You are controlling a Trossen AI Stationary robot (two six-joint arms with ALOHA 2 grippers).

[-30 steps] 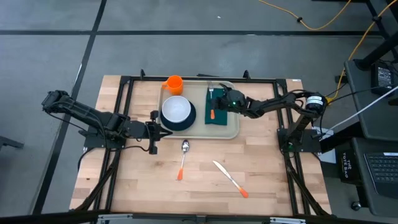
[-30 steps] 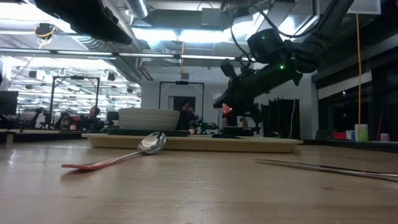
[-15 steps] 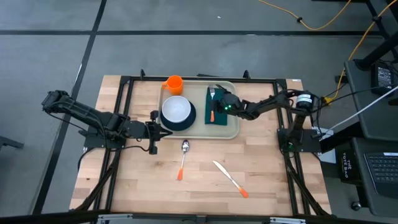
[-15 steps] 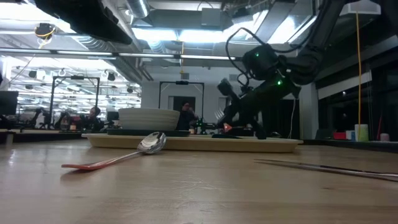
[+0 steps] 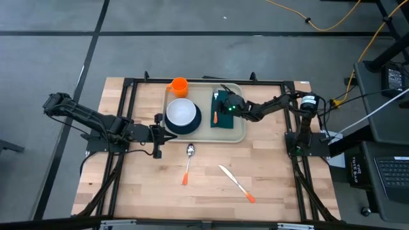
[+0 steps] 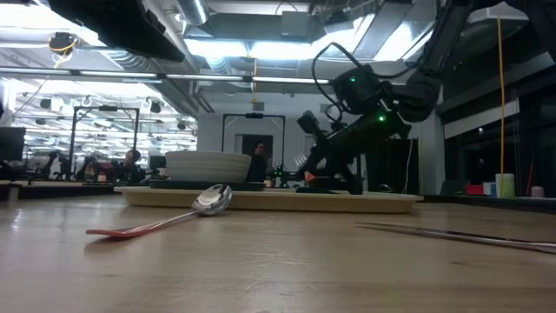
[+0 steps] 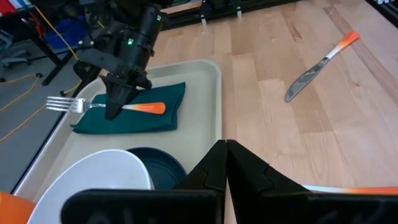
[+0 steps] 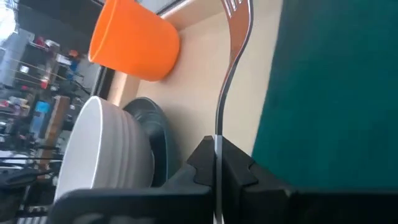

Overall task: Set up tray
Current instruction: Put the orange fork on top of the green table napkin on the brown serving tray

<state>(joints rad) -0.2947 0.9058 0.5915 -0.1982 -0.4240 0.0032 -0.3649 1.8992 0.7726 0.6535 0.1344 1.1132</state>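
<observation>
**A:** What is shown from above?

**B:** A large cream rectangular plastic tray (image 5: 239,137) with rounded corners and a raised rim is seen at the far middle of a pale wooden slatted table (image 5: 268,185). On the tray, a white bowl (image 5: 181,112) is stacked on a dark round plate (image 5: 194,124), an orange cup (image 5: 179,86) is set at the tray's far left corner, and a dark green folded napkin (image 5: 226,121) is laid to the right. The right gripper (image 5: 222,107) is placed over the napkin, its jaws clamped on a metal fork with an orange handle (image 5: 218,117). The left gripper (image 5: 171,135) is parked just off the tray's left near corner, jaws together, nothing held. An orange-handled spoon (image 5: 188,161) and knife (image 5: 235,183) are left on the table nearer than the tray.

**A:** And at table height?

**B:** The tray's low rim (image 6: 261,200) is seen lying flat, thin and smooth.

**A:** From the left wrist?

**B:** The fork (image 7: 102,106) is shown held above the soft, creased napkin (image 7: 155,118), tines reaching out over glossy tray plastic (image 7: 199,99).

**A:** From the right wrist?

**B:** The fork's shiny neck (image 8: 225,93) is seen pinched between closed fingers.

**A:** How would the tray handle?

**B:** It is judged light, stiff and slippery; loaded, it would best be gripped by the rim.
</observation>
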